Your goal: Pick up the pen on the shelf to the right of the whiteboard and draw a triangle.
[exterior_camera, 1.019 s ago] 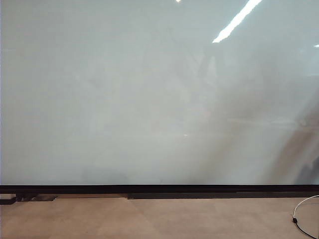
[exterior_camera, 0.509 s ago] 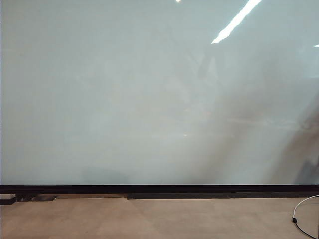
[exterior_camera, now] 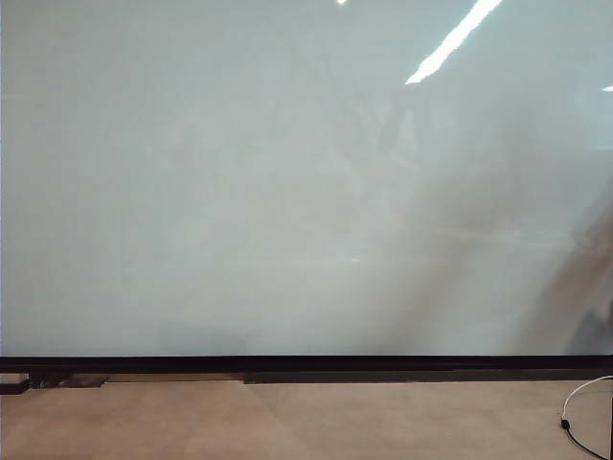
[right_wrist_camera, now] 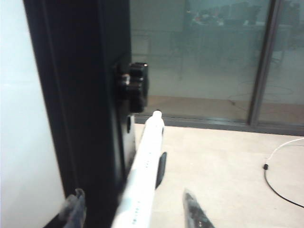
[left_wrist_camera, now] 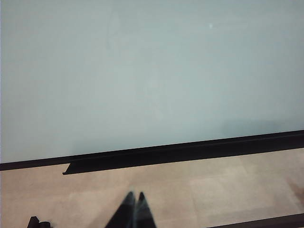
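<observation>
1. exterior view: the whiteboard (exterior_camera: 287, 192) is blank, no triangle yet; no arm shows, so the pen must come first.
2. left wrist view: the left gripper (left_wrist_camera: 135, 197) idles with jaws pressed together at six o'clock.
3. right wrist view: the right gripper (right_wrist_camera: 133, 209) straddles the pen (right_wrist_camera: 142, 175) beside the board's dark frame (right_wrist_camera: 80, 95); jaws seem still apart, so centre the barrel before squeezing.

Beige floor (exterior_camera: 287, 422), white cable (exterior_camera: 579, 402) on it

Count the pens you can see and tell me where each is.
1. The pen, seen only in the right wrist view, lies between the right gripper fingers beside the whiteboard frame. Others may be out of view.
</observation>
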### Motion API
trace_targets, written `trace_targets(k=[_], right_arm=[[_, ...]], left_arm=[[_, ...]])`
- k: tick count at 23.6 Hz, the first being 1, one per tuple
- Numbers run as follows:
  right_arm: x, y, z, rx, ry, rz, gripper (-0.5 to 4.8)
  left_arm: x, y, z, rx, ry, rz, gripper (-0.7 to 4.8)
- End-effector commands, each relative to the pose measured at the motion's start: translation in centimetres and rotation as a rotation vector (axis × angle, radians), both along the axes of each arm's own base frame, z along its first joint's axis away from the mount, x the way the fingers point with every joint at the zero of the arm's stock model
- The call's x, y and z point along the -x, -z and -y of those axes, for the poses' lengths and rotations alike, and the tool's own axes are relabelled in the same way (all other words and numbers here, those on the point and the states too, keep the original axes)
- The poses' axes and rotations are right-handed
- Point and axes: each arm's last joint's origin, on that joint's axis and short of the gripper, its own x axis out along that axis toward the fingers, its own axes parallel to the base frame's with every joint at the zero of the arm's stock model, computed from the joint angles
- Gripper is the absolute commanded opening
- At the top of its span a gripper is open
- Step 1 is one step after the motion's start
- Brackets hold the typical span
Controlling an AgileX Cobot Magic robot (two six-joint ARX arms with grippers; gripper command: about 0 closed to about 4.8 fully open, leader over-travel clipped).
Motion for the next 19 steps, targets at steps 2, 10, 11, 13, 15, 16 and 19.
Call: trace_targets(k=[2,10,11,13,15,16,19], right_arm=[[0.12,-0.30,0.10,0.001,-0.022,0.016,2.64],[0.21,-0.40,0.28,0.003,-0.016,0.019,2.50],[0.23,-0.52,0.28,0.005,-0.019,0.022,2.38],[0.26,-0.74,0.30,0.009,-0.023,0.028,2.38],[0.26,-0.81,0.30,0.010,-0.023,0.030,2.36],[0.26,-0.81,0.30,0.010,-0.024,0.030,2.30],[0.25,-0.81,0.28,0.011,-0.026,0.030,2.08]], left_arm=[[0.01,-0.18,0.01,-0.001,0.001,0.010,-0.05],[0.01,-0.18,0.01,-0.001,0.001,0.010,-0.05],[0.01,-0.18,0.01,-0.001,0.001,0.010,-0.05],[0.01,-0.18,0.01,-0.001,0.001,0.010,-0.05],[0.01,-0.18,0.01,-0.001,0.001,0.010,-0.05],[0.01,-0.18,0.01,-0.001,0.001,0.010,-0.05],[0.01,-0.18,0.01,-0.001,0.001,0.010,-0.05]])
